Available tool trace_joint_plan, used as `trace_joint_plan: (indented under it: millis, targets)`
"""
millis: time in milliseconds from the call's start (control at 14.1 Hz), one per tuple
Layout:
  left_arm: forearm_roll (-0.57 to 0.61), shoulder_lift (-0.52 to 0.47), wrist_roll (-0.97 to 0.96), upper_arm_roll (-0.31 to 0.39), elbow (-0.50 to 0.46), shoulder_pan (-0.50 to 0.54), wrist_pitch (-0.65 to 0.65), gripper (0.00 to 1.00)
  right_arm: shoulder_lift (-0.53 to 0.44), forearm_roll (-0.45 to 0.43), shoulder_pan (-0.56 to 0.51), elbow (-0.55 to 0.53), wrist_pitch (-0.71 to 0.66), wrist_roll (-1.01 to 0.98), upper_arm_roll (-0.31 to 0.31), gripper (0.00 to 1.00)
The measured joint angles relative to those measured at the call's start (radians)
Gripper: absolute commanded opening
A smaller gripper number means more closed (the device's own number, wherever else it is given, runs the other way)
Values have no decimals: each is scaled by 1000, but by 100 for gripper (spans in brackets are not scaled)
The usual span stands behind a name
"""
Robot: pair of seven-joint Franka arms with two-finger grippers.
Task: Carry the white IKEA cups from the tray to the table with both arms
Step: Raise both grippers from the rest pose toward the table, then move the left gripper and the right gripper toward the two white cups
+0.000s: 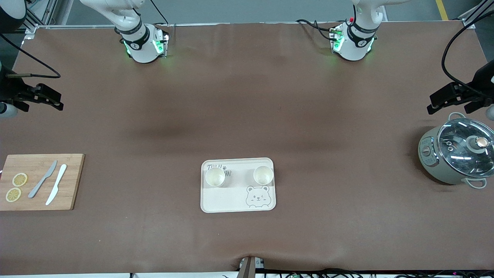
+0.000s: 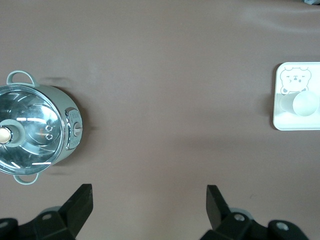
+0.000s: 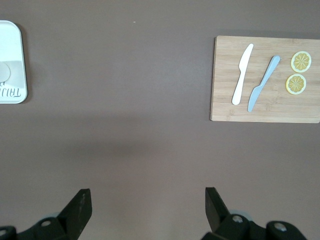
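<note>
Two white IKEA cups stand upright on the bear-printed tray (image 1: 231,200), one (image 1: 215,177) toward the right arm's end and one (image 1: 263,175) toward the left arm's end. My left gripper (image 1: 431,103) is open and empty, up over the bare table beside the pot. Its wrist view shows its gripper (image 2: 148,197) wide open, with the tray (image 2: 290,122) and one cup (image 2: 305,104) far off. My right gripper (image 1: 58,101) is open and empty over the table near the cutting board. It is wide open in its wrist view (image 3: 147,200), where the tray (image 3: 15,55) shows at the edge.
A grey-green pot (image 1: 455,156) with a glass lid stands at the left arm's end of the table. A wooden cutting board (image 1: 40,181) with two knives and two lemon slices lies at the right arm's end. The brown table cover (image 1: 247,116) spreads between them.
</note>
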Motion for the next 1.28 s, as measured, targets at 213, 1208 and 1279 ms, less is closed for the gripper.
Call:
trace_joint_plan:
  millis: [213, 1208, 1279]
  targets:
    - [0, 0, 0, 0, 0, 0, 0, 100, 0, 0, 0, 0, 0, 0, 0, 100]
    - [-13, 38, -40, -3, -53, -12, -21, 100, 204, 149, 109, 67, 198, 219, 13, 100]
    - [-46, 52, -77, -5, -53, -20, -21, 100, 225, 146, 149, 68, 234, 275, 14, 100]
